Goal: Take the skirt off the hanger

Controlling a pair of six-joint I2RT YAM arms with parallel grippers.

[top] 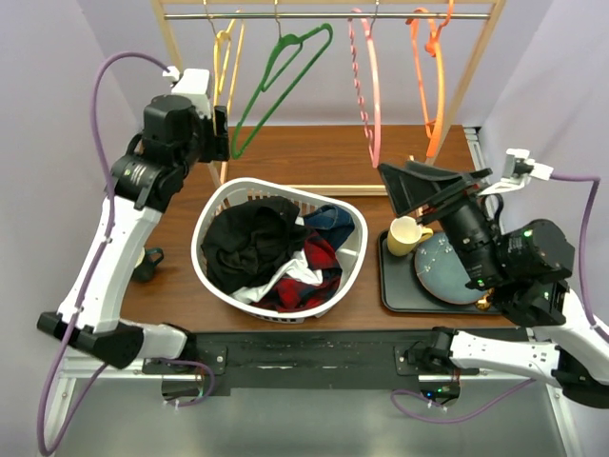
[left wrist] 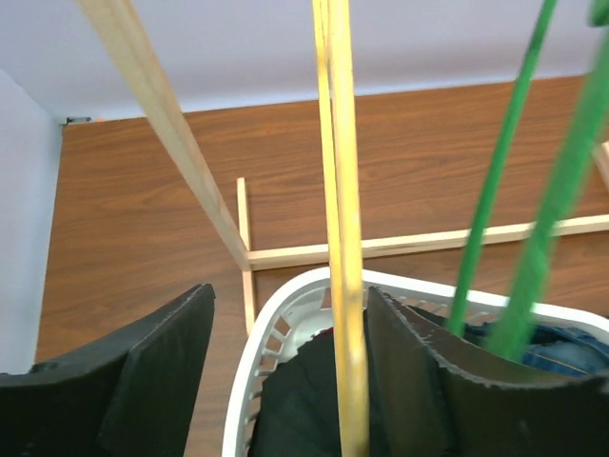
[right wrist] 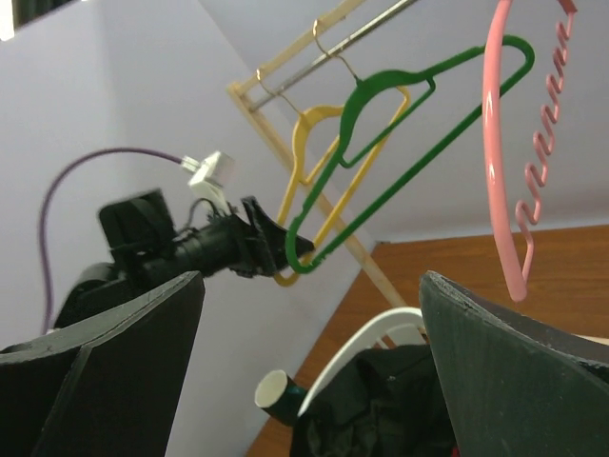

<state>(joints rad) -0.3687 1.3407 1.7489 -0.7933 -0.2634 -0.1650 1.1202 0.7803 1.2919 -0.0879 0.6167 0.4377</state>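
Four hangers hang bare on the rail: yellow point(top: 226, 57), green point(top: 276, 76), pink point(top: 366, 86) and orange point(top: 436, 76). A black garment point(top: 247, 238) lies crumpled in the white basket point(top: 205, 224); I cannot tell if it is the skirt. My left gripper point(top: 221, 133) is open and raised at the yellow hanger. In the left wrist view the yellow hanger point(left wrist: 343, 238) runs between the fingers of the left gripper point(left wrist: 290, 295), close to the right one. My right gripper point(top: 390, 188) is open and empty, raised above the tray, as the right wrist view point(right wrist: 312, 286) also shows.
The basket also holds jeans point(top: 333, 221) and a red plaid cloth point(top: 314, 271). A black tray point(top: 388, 286) at the right carries a yellow mug point(top: 407, 235) and a plate point(top: 447, 271). A dark green cup point(top: 147, 262) stands left of the basket. The wooden rack base point(top: 314, 188) crosses behind the basket.
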